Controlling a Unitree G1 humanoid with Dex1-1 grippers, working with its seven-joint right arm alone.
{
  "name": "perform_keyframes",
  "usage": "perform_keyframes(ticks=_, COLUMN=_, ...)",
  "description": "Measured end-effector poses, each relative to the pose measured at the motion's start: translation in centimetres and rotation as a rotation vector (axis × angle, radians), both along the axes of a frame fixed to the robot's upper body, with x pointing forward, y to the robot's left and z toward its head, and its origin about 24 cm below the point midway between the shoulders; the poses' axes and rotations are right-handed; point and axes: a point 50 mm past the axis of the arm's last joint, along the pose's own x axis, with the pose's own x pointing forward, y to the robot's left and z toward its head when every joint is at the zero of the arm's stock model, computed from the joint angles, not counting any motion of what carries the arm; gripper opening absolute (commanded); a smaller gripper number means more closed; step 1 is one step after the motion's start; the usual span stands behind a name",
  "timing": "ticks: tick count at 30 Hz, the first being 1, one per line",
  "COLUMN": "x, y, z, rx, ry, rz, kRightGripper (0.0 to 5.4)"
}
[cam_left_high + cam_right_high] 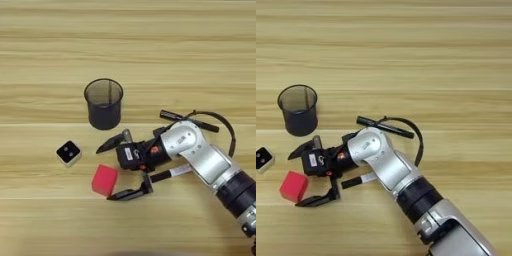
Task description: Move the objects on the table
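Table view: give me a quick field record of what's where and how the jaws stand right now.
table: light wood, bears everything
mesh cup: black, upright, appears empty, far side of gripper
red cube: by the gripper's near finger, contact unclear
white cube: dotted black face up, left of red cube, apart
black pen: lying flat, partly behind the arm
right gripper: jaws open, nothing held

1. Pen [189, 120], right of centre: its middle is crossed by the dark cable; most of it shows.
2. Forearm: cut off by the lower right frame edge in both views.
3. White cube [263, 159]: partly cut by the left edge in the right eye view.
4. Mesh cup [104, 104]: interior too dark to read.
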Motion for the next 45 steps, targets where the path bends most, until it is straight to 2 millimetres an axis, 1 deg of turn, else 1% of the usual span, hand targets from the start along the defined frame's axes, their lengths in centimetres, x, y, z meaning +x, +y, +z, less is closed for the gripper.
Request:
perform_keyframes(ticks=12, x=0.3, y=0.43, z=-0.26, rx=0.015, ry=-0.022, rz=0.004, kRightGripper=5.34)
perform_keyframes(ticks=16, x=0.31, y=0.67, z=-0.22, rx=0.019, ry=-0.025, rz=0.005, kRightGripper=4.74)
perform_keyframes(ticks=17, x=0.3, y=0.75, z=-0.24, rx=0.021, ry=-0.024, rz=0.005, kRightGripper=4.69)
perform_keyframes(ticks=18, x=0.29, y=0.82, z=-0.23, rx=0.024, ry=-0.024, rz=0.004, kRightGripper=4.53)
perform_keyframes(ticks=19, x=0.28, y=0.87, z=-0.22, rx=0.026, ry=-0.024, rz=0.004, kRightGripper=4.53)
perform_keyframes(ticks=20, x=0.28, y=0.87, z=-0.22, rx=0.026, ry=-0.024, rz=0.004, kRightGripper=4.34)
perform_keyframes(ticks=22, x=0.32, y=0.86, z=-0.25, rx=0.027, ry=-0.022, rz=0.001, kRightGripper=4.23)
perform_keyframes(ticks=27, x=0.38, y=0.83, z=-0.29, rx=0.03, ry=-0.023, rz=-0.008, kRightGripper=3.5)
perform_keyframes(ticks=30, x=0.4, y=0.83, z=-0.27, rx=0.032, ry=-0.025, rz=-0.011, kRightGripper=3.35)
perform_keyframes(ticks=45, x=0.51, y=0.75, z=-0.19, rx=0.035, ry=-0.027, rz=-0.017, kRightGripper=3.28)
